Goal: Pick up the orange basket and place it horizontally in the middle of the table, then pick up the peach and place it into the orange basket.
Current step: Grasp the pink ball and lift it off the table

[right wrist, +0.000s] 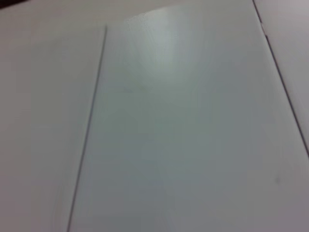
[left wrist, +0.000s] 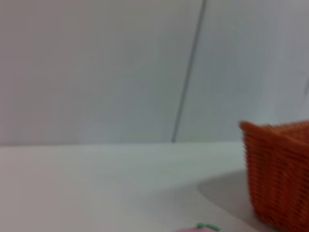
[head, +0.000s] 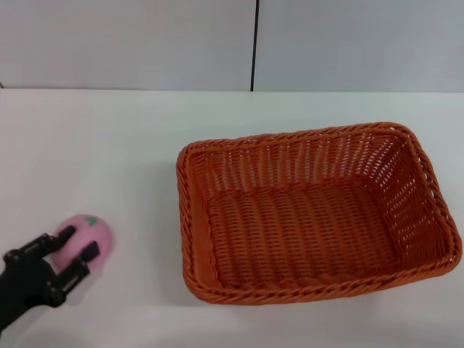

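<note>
The orange basket (head: 312,210) lies lengthwise on the white table (head: 109,145), right of centre, open side up and with nothing in it. One end of the orange basket (left wrist: 280,169) also shows in the left wrist view. The pale-pink peach (head: 94,232) rests on the table near the front left, its green leaf mark on top. Only the peach's top (left wrist: 200,228) shows in the left wrist view. My left gripper (head: 80,241) reaches in from the front left corner, open, its two black fingers over the near side of the peach. My right gripper is out of view.
A pale wall with a dark vertical seam (head: 254,43) runs behind the table's far edge. The right wrist view shows only plain light panels with thin seams (right wrist: 89,125).
</note>
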You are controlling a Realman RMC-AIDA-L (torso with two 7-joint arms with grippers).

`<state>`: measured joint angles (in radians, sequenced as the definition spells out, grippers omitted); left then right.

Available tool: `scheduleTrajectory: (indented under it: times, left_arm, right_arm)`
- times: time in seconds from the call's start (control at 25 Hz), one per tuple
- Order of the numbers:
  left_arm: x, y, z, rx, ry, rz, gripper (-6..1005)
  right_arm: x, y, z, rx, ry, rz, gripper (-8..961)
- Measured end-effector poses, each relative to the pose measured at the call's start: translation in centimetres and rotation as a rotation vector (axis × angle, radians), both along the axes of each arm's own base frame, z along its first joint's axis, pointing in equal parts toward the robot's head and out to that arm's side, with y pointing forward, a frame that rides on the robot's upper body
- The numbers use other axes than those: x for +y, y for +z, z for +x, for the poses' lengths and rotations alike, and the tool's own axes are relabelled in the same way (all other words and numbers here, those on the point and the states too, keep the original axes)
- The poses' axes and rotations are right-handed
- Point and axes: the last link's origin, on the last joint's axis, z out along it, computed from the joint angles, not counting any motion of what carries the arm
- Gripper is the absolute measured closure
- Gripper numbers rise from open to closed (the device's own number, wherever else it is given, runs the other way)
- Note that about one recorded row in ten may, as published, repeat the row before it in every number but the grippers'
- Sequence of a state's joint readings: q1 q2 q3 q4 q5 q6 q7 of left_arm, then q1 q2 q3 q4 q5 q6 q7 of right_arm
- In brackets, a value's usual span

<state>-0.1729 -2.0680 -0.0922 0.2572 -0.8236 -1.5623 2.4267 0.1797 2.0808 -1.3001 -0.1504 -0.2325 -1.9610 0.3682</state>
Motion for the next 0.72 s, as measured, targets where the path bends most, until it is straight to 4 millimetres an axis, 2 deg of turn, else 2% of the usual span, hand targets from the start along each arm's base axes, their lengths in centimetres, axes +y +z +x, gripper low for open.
scheduleTrajectory:
  times: [0.2,0.44,0.52,0.56,0.6,0.72]
  left_arm:
    - [0.1,1.1,0.4,-0.035,-0.019,0.088,465]
    - [0.4,2.6,2.3,-0.128,-0.128,0.161,730]
    - [0.6,3.1,3.2,-0.171,-0.177,0.177,760]
    - [0.7,3.4,4.2,-0.22,-0.236,0.187,775]
    - [0.7,3.4,4.2,-0.22,-0.236,0.187,790]
    - [1.0,3.4,6.0,-0.31,-0.321,0.182,814]
  right_arm:
    - [0.0,-0.2,0.8,0.025,-0.063,0.002,384]
    - [0.2,-0.4,1.4,0.055,-0.118,0.012,382]
    - [0.2,-0.4,1.5,0.06,-0.129,0.013,382]
    - [0.3,-0.4,1.6,0.064,-0.134,0.012,382]
    - [0.3,-0.4,1.6,0.066,-0.138,0.01,382]
    - [0.5,-0.5,1.7,0.085,-0.145,-0.005,382]
